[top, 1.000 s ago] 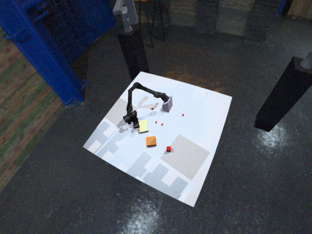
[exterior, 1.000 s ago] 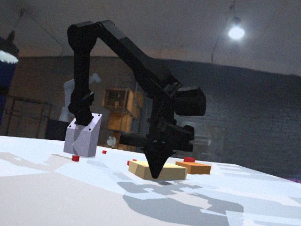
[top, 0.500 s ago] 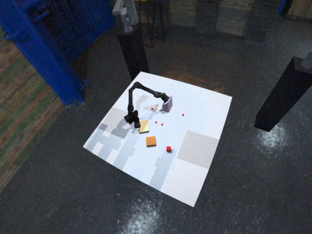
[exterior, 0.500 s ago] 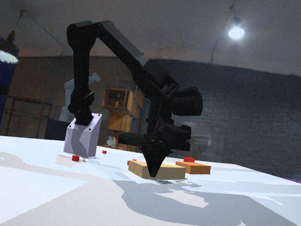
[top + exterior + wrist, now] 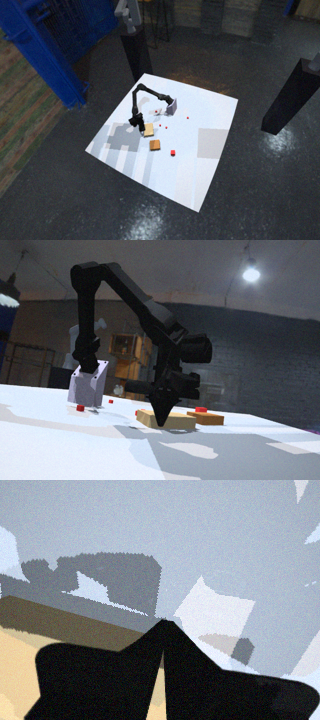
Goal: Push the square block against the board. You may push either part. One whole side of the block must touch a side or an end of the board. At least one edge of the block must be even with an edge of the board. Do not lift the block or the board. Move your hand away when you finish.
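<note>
The light tan rectangular board (image 5: 149, 129) (image 5: 183, 422) (image 5: 14, 660) lies flat on the white table. The orange-brown square block (image 5: 154, 144) (image 5: 210, 418) also lies flat, apart from the board with a gap of table between them in the top view; it does not show in the wrist view. My gripper (image 5: 142, 130) (image 5: 161, 425) (image 5: 166, 626) is shut and empty, pointing down low beside the board's long side, on the side nearest the exterior camera. Whether the tips touch the board I cannot tell.
A larger red cube (image 5: 172, 152) (image 5: 201, 409) lies beyond the block. Several small red cubes lie around, one (image 5: 156, 111) near the lilac arm base (image 5: 171, 109) (image 5: 85, 391) and one (image 5: 160, 125) close to the board. Patchy shadows cross the white table (image 5: 180, 178) (image 5: 64, 451).
</note>
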Controlling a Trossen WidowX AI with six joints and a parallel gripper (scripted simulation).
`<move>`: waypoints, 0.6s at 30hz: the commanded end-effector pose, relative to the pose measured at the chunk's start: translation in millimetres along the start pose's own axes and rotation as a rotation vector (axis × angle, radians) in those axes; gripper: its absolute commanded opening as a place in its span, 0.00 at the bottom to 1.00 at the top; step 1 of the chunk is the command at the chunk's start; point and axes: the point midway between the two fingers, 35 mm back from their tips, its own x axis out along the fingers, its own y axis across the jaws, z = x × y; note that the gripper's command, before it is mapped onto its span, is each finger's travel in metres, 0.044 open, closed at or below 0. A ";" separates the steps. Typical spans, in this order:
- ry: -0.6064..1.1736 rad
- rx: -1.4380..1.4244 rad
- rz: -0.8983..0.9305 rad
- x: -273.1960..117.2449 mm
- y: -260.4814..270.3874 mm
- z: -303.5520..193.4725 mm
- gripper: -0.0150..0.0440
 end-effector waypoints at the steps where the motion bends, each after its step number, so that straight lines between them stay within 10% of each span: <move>1: 0.010 -0.003 -0.006 2.1 -0.7 -9.2 0.25; 18: 0.009 -0.002 -0.006 2.0 0.8 7.0 0.25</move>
